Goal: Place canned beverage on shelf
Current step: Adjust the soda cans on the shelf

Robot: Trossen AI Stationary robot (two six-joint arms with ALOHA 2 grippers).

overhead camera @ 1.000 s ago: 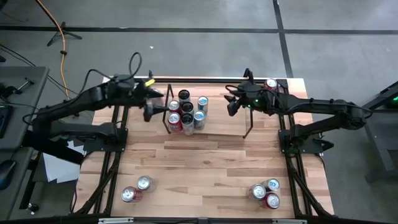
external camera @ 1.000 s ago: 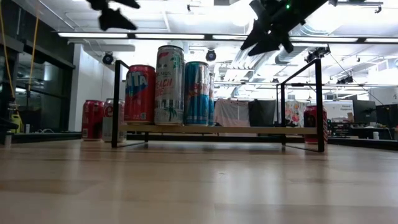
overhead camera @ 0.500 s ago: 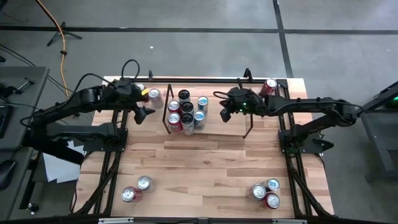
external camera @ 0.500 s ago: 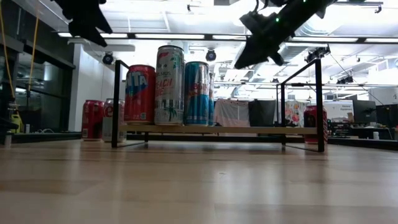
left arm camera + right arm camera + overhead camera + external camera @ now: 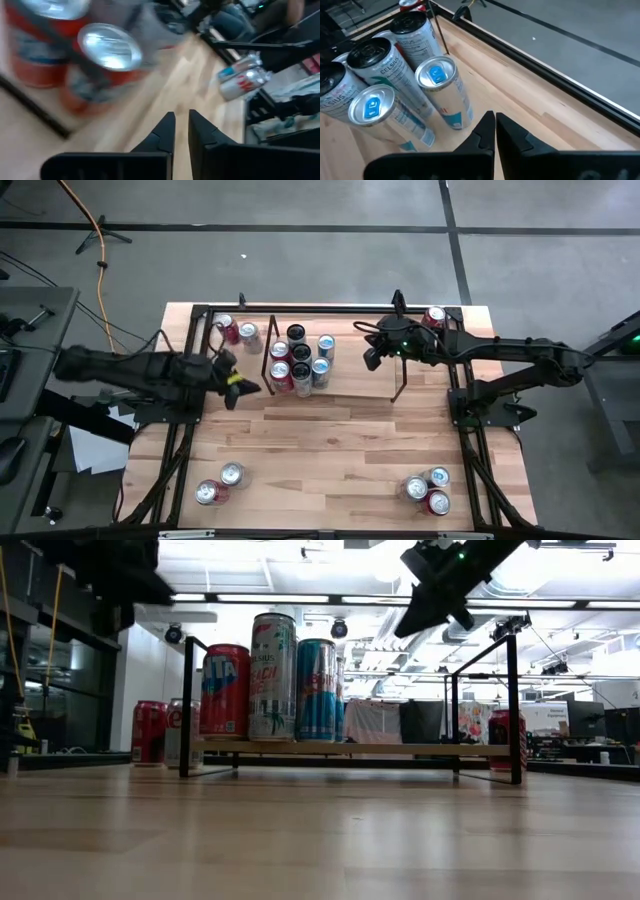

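- The right gripper [image 5: 371,360] hangs above the shelf [image 5: 395,392], over its bare right half; its fingers [image 5: 487,131] are pressed together and hold nothing.
- The left gripper [image 5: 246,388] hangs just left of the shelf's front corner, fingers [image 5: 167,131] nearly touching, also empty.
- Seven cans [image 5: 300,358] stand clustered on the left part of the shelf, red, dark and blue-topped ones upright and touching.
- Two cans [image 5: 238,332] stand on the table [image 5: 330,450] to the left of the shelf, one can [image 5: 435,316] at the far right corner.
- Near the front edge, a pair [image 5: 219,484] waits on the left and three [image 5: 429,489] on the right.
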